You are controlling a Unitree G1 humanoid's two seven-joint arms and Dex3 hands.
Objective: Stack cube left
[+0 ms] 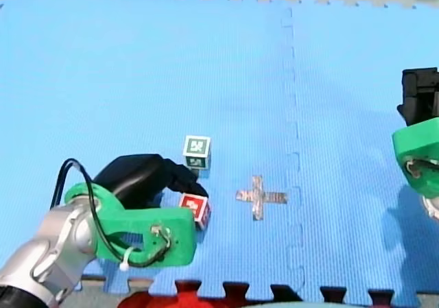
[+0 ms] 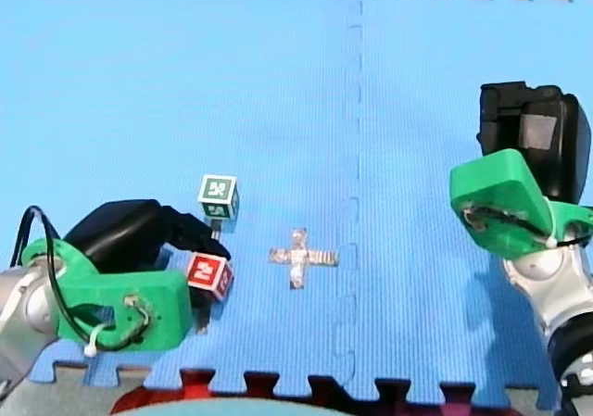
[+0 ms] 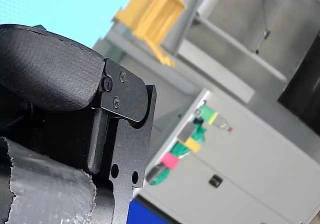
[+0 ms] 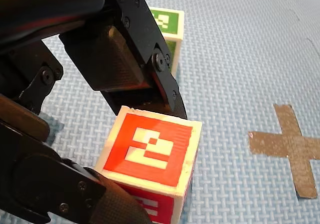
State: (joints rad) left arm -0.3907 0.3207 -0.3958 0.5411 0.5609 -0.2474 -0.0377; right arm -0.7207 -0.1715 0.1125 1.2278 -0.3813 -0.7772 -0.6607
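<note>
**Left hand pinches the red cube**

A soft blue mat [image 2: 278, 82] covers the work place. It is foam with a fine woven skin, and its edges have puzzle teeth.

The left hand [image 2: 130, 235] comes in at the near left. It is black and smooth, with a chunky green plastic bracket [image 2: 139, 305] on the wrist and a thin black wire looping over it. Its fingers [image 4: 115, 59] are closed on the red cube [image 2: 210, 275]. In the second wrist view one bumpy black pad presses the cube's far edge and another finger [image 4: 75, 194] presses its near side, so the cube is pinched between them. The cube is a small blocky box with white edges and red faces, and each face has a white square pattern. I cannot tell whether it touches the mat.

The green cube [image 2: 219, 196] stands on the mat just past the fingertips. It has the same shape (white edges, green faces with a pattern) and sits near the red cube, not touching it.

Further right of the fingers, flat on the mat, is a tape cross [image 2: 302, 257], shiny grey and a bit wrinkled.

The right hand [image 2: 533, 143] is well apart at the far right, above the mat. It is black and boxy with its own green bracket [image 2: 500, 203]. It holds nothing, and I cannot tell if it is open or closed.
</note>
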